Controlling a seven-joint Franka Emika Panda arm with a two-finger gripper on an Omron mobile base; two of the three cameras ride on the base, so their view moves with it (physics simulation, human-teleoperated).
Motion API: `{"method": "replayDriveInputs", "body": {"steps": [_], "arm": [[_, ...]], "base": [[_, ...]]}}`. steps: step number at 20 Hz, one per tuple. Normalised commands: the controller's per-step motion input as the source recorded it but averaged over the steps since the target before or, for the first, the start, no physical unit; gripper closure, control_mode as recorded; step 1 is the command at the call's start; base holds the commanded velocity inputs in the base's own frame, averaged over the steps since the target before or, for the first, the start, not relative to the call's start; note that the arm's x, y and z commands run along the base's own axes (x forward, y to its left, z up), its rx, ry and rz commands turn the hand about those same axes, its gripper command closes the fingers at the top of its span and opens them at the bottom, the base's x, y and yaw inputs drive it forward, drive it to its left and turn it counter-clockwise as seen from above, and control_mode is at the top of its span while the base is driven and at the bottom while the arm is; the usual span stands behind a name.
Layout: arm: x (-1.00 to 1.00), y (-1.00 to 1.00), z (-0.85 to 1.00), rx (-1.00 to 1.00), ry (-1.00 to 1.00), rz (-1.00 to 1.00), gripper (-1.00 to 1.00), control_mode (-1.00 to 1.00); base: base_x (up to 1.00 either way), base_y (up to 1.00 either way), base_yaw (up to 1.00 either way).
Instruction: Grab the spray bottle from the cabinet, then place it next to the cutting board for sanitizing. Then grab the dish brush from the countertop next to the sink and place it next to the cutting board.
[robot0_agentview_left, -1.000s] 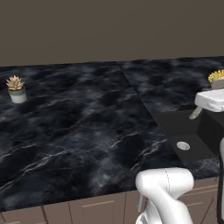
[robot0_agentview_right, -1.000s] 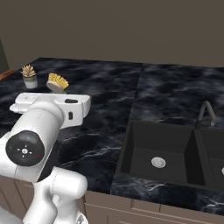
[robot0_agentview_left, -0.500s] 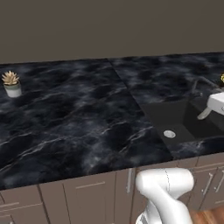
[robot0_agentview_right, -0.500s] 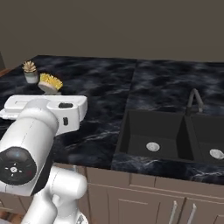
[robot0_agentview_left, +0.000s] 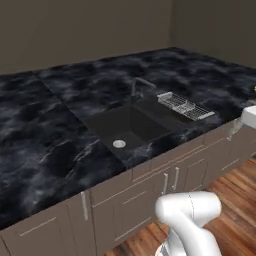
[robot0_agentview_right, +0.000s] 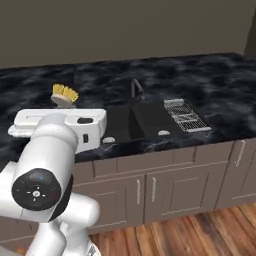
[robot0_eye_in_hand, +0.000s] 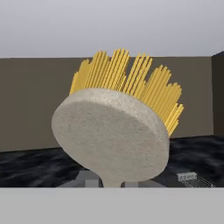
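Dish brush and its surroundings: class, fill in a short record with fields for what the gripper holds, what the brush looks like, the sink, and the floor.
held item: dish brush, raised above the countertop
gripper: shut on the brush; fingertips hidden behind its head
brush look: pale round head, yellow bristles
sink: black basin set in the countertop, faucet behind it, wire rack on its right side
floor: wood planks

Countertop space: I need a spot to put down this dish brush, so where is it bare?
The countertop lies bare left of the sink, and again behind the faucet. Crowded: the sink's right end, under the wire rack.
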Motion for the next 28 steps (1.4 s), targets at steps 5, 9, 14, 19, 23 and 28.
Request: {"method": "replayDriveInputs", "body": {"steps": [5,9,14,19,23,28], "arm": [[0.0,0.0,0.0,0.0,0.0,0.0,1.0,1.0],[0.0,0.0,0.0,0.0,0.0,0.0,1.0,1.0],[0.0,0.0,0.0,0.0,0.0,0.0,1.0,1.0],[0.0,0.0,0.0,0.0,0.0,0.0,1.0,1.0],[0.0,0.0,0.0,0.0,0.0,0.0,1.0,1.0],[0.0,0.0,0.0,0.0,0.0,0.0,1.0,1.0]], "base": [[0.0,0.0,-1.0],[0.0,0.0,-1.0],[0.0,0.0,-1.0],[0.02,0.06,-0.99],[0.66,0.67,-0.78],[1.0,1.0,-0.51]]}}
